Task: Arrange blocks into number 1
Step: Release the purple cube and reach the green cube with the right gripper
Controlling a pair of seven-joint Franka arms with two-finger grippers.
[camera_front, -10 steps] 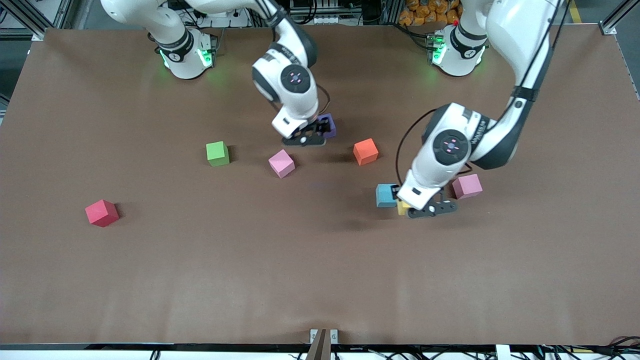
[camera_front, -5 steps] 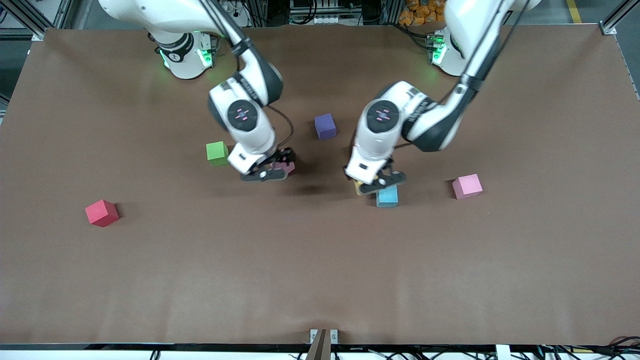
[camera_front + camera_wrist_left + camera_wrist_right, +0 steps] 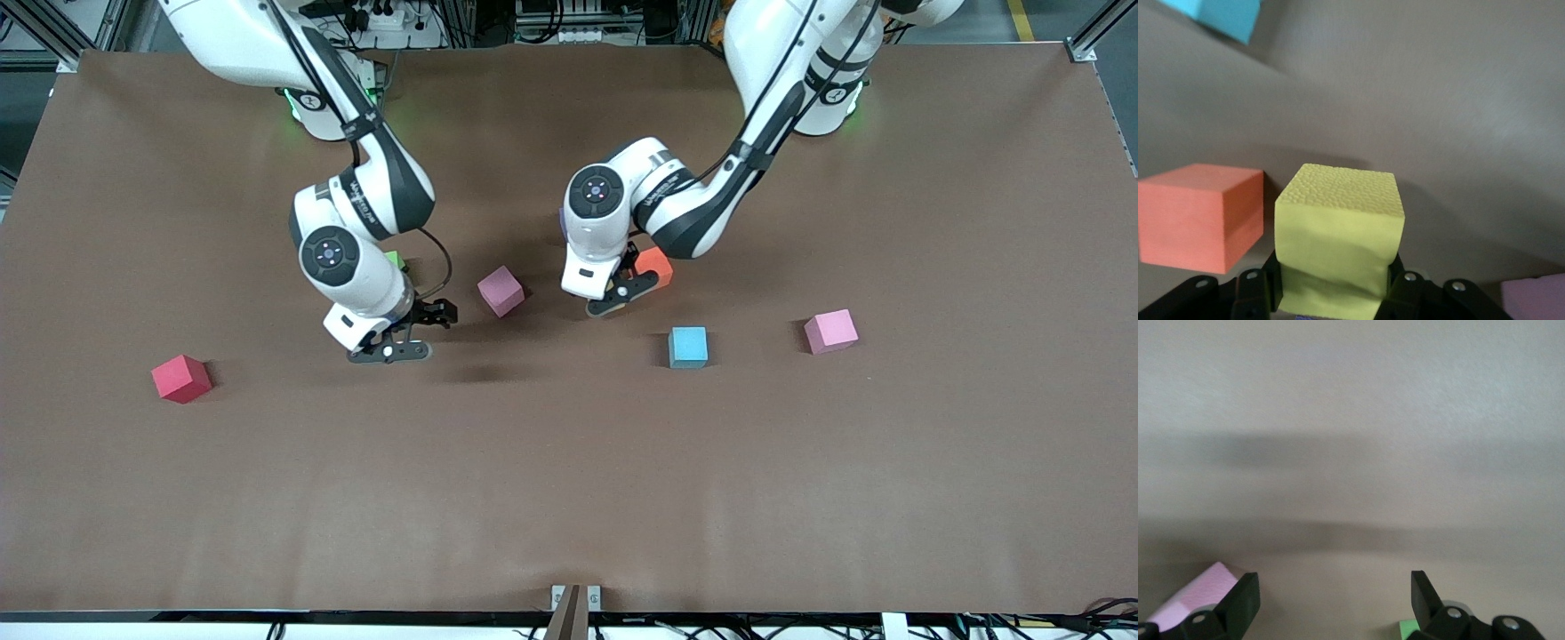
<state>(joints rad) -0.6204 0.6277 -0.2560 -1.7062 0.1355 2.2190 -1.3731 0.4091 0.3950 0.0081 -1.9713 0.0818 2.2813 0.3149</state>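
Observation:
My left gripper (image 3: 616, 300) is shut on a yellow block (image 3: 1338, 240), which the hand hides in the front view. It hangs low over the table, close beside the orange block (image 3: 658, 264) (image 3: 1201, 217). The light blue block (image 3: 688, 347) (image 3: 1218, 17) sits nearer the front camera. My right gripper (image 3: 391, 348) (image 3: 1335, 600) stands open over bare table with nothing between its fingers. Of the green block only a sliver (image 3: 394, 260) (image 3: 1408, 630) shows past the right arm. The left arm's wrist covers the purple block.
A pink block (image 3: 500, 290) (image 3: 1198, 597) lies between the two grippers. Another pink block (image 3: 831, 331) sits toward the left arm's end. A red block (image 3: 181, 378) lies toward the right arm's end. The brown table (image 3: 569, 480) is bare nearer the front camera.
The left gripper carried the yellow block from beside the light blue block to beside the orange one. The right gripper left the purple block and moved past the pink block toward the green one.

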